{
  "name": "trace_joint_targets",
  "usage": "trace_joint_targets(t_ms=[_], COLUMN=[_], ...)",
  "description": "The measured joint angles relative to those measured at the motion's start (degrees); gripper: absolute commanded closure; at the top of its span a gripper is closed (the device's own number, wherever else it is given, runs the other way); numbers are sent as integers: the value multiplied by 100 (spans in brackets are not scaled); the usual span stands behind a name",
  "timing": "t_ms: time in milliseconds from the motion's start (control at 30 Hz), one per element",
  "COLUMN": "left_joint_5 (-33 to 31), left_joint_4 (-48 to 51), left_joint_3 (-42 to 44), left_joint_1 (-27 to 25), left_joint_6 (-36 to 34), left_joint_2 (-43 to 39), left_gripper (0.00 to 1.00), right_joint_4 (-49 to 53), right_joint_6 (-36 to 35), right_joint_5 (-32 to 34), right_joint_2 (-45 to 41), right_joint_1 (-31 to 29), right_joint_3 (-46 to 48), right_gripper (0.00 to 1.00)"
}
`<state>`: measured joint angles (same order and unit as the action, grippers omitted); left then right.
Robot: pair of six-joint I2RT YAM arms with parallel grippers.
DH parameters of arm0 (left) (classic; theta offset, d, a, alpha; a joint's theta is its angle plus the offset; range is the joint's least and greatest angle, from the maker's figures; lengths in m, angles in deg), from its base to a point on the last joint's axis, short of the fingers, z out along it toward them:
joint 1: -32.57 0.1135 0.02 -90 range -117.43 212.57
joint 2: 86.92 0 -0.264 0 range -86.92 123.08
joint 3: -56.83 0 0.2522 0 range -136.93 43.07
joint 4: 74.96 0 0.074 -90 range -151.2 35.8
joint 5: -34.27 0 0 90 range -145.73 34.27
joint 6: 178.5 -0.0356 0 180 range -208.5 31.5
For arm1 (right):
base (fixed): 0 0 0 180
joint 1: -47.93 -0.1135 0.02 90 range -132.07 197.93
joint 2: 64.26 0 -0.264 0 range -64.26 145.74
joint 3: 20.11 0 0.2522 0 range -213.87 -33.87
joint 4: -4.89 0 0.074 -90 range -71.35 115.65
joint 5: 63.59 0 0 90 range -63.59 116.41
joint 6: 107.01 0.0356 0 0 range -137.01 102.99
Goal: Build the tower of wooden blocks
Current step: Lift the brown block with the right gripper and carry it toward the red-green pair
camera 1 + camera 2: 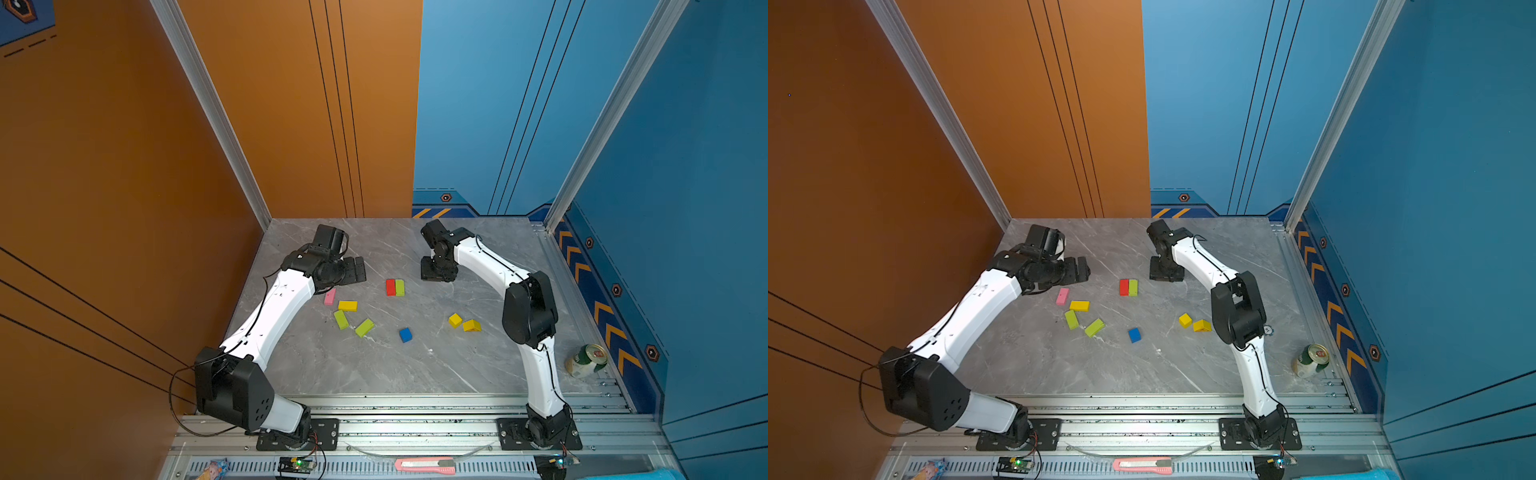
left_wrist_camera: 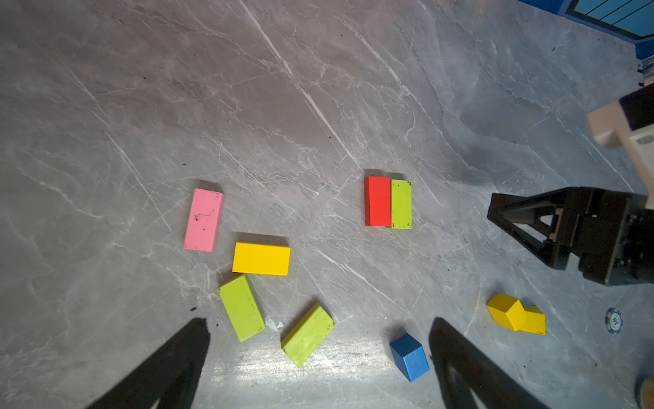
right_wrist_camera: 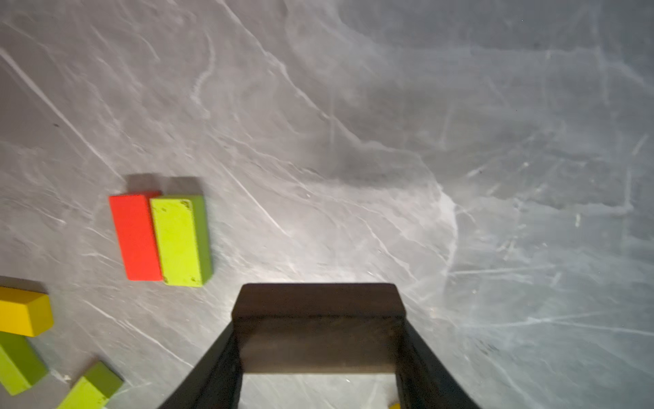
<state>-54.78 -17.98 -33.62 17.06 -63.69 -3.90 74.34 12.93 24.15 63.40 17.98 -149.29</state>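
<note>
My right gripper (image 3: 318,340) is shut on a brown wood block (image 3: 318,304), held across its jaws just above the table at the back right (image 1: 436,274). To its left a red bar (image 1: 390,287) and a lime bar (image 1: 400,287) lie flat, side by side and touching. My left gripper (image 1: 355,270) hangs open and holds nothing; in its wrist view (image 2: 318,325) the fingers stand wide apart. Below it lie a pink bar (image 1: 330,297), a yellow bar (image 1: 348,306) and two lime bars (image 1: 341,319) (image 1: 365,327). A blue cube (image 1: 405,335), a yellow cube (image 1: 455,320) and a yellow prism (image 1: 471,326) sit nearer the front.
A green-and-white can (image 1: 586,360) stands at the table's right edge by the blue wall. A small blue disc (image 1: 1268,331) lies beside the right arm's elbow. A pink box cutter (image 1: 424,465) rests on the front rail. Orange and blue walls close off the left, back and right.
</note>
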Motion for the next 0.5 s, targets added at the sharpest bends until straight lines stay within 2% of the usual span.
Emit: trace_joint_targets(t_ms=[300, 500], left_joint_5=[103, 214], left_joint_4=[0, 0], left_joint_3=[199, 243], left_joint_1=[269, 452], left_joint_6=[-61, -136], left_joint_2=[-227, -236], left_gripper=[1, 1], right_joint_4=[420, 573], right_joint_6=[234, 400], right_joint_5=[-57, -59], right_joint_2=[1198, 1556], right_joint_1=[-417, -577], right_joint_3=[-1971, -2649], right_gripper=[52, 52])
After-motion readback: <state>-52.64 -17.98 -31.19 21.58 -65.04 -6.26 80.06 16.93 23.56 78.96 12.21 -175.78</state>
